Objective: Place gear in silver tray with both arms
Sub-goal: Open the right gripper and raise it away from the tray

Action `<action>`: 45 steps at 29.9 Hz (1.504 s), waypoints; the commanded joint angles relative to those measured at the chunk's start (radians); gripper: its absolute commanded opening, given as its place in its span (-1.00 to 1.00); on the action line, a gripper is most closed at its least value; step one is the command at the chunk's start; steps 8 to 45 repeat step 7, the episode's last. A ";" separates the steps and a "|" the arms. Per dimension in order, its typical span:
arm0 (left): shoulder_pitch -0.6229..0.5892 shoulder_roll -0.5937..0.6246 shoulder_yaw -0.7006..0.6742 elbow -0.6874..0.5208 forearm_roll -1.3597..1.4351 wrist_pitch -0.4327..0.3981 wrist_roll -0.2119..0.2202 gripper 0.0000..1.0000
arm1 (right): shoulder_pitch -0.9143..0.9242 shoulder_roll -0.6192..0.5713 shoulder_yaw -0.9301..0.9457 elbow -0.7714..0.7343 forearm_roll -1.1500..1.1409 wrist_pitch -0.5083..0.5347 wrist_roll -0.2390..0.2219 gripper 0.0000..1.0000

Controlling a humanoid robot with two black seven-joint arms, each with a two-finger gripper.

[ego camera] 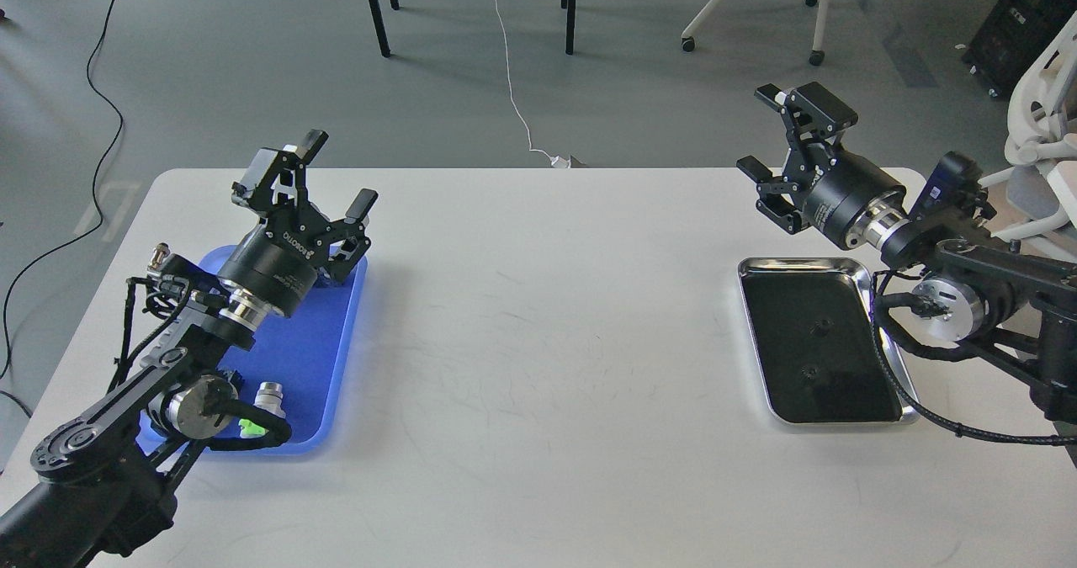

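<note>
Gear cannot be picked out with certainty anywhere on the table; small parts lie at the near end of the blue tray [311,358], among them a silver cylindrical piece [270,397] and a bright green piece [249,426], partly hidden behind the left arm. Left gripper [338,172] hangs above the far end of the blue tray with its two black fingers spread apart and nothing between them. Its arm runs down to the lower left corner of the view, crossing the tray's near left part. Right gripper [761,132] hovers over the far right of the white table [538,341], fingers likewise parted and holding nothing, pointing toward the upper left. Just nearer than it lies the silver tray [858,278], flat on the table's right side, its dark mirror floor showing only reflections. The two trays sit well apart, at opposite ends of the table. Beyond the table are a grey floor, cables and chair legs.
</note>
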 commanded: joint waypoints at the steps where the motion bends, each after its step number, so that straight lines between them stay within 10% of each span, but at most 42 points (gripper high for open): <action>1: 0.011 -0.018 -0.004 0.003 0.042 0.016 0.000 0.96 | -0.079 0.051 0.128 -0.031 0.015 0.001 0.000 0.97; 6: 0.011 -0.041 -0.001 0.005 0.054 0.119 0.000 0.96 | -0.136 0.082 0.211 -0.039 0.007 0.009 0.000 0.97; 45: 0.012 -0.042 -0.001 0.005 0.054 0.120 0.000 0.96 | -0.141 0.083 0.211 -0.039 0.006 0.009 0.000 0.97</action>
